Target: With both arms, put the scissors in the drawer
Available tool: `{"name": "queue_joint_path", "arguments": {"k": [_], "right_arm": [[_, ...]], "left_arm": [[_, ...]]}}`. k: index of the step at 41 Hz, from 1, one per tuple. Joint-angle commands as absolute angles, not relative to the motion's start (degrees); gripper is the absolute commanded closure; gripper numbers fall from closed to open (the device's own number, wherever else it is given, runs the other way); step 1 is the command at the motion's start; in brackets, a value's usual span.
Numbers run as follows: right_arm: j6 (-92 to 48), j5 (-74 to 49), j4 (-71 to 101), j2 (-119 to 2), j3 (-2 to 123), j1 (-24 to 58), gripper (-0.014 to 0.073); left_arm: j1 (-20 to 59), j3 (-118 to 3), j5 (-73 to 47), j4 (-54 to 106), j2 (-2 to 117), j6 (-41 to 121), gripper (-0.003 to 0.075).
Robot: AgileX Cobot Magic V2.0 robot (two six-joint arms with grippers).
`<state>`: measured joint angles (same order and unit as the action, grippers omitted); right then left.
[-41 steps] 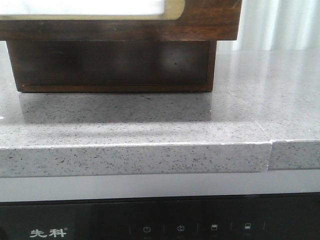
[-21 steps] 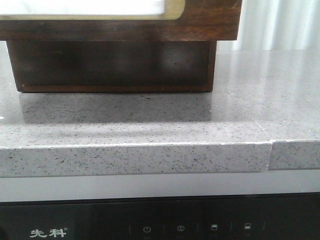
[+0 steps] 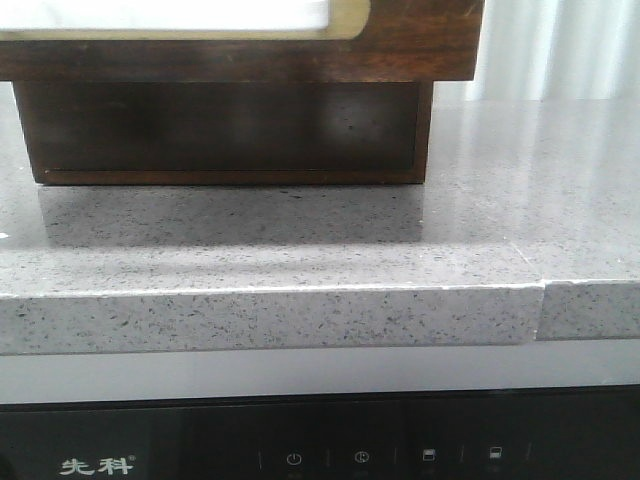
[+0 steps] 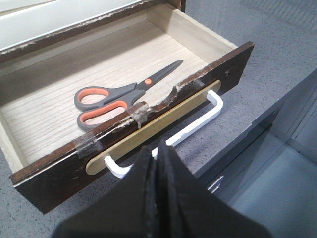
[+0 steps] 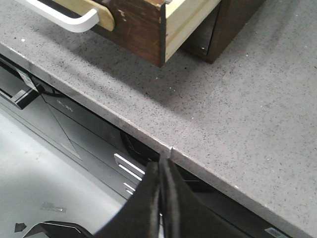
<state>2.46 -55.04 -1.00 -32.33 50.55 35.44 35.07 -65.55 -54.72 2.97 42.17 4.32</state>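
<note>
A: Front view first. What's logged?

B: The drawer (image 3: 240, 40) fills the upper part, pulled out over the grey speckled counter (image 3: 300, 250); only the underside and part of the dark wood front with its white handle show. Below it sits the dark wood cabinet (image 3: 225, 130). A black appliance panel (image 3: 330, 450) runs under the counter's edge. No arm, no scissors seen from here.

A: Left wrist view?

B: Drawer (image 4: 163, 111) open, pale wood floor inside. The scissors (image 4: 124, 94) lie flat on that floor, grey handles with orange linings toward the drawer's left end, blades closed and pointing toward the right end. The front's top edge is chipped, with clear tape patches over it. A white handle (image 4: 198, 124) is mounted on a tan strip on the front. Left gripper (image 4: 157, 151): fingers pressed together, holding nothing, just in front of the handle (contact with it cannot be judged).

A: Right wrist view?

B: Right gripper (image 5: 159, 166): fingers pressed together, empty, hanging over the counter (image 5: 223, 104) edge near a seam in the stone. The drawer (image 5: 143, 25) corner and the end of the handle (image 5: 74, 20) show well apart from it.
</note>
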Motion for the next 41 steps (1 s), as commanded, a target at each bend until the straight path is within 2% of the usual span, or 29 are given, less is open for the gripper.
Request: {"name": "queue_joint_path", "arguments": {"k": [1,9,20,29,33,41], "right_arm": [[2.2,-50.9,-1.8,-32.5,51.8,35.1,0.0662],[2.2,-50.9,-1.8,-32.5,51.8,35.1,0.0662],[2.2,-50.9,-1.8,-32.5,51.8,35.1,0.0662],[2.2,-50.9,-1.8,-32.5,51.8,35.1,0.0662],[2.2,-50.9,-1.8,-32.5,51.8,35.1,0.0662],[2.2,-51.1,-1.8,-32.5,51.8,35.1,0.0662]], "left_arm": [[33.4,-65.8,-50.9,3.6,42.2,4.2,0.0741],[23.7,-59.5,-45.5,3.2,38.8,4.2,0.0741],[12.1,-36.2,-21.0,3.2,24.8,4.2,0.0741],[6.5,-13.8,-4.9,3.2,7.8,4.2,0.0741],[3.6,-7.2,-2.0,3.2,0.8,4.2,0.0741],[1.7,-0.6,1.4,3.6,-1.2,4.2,0.0741]]}}
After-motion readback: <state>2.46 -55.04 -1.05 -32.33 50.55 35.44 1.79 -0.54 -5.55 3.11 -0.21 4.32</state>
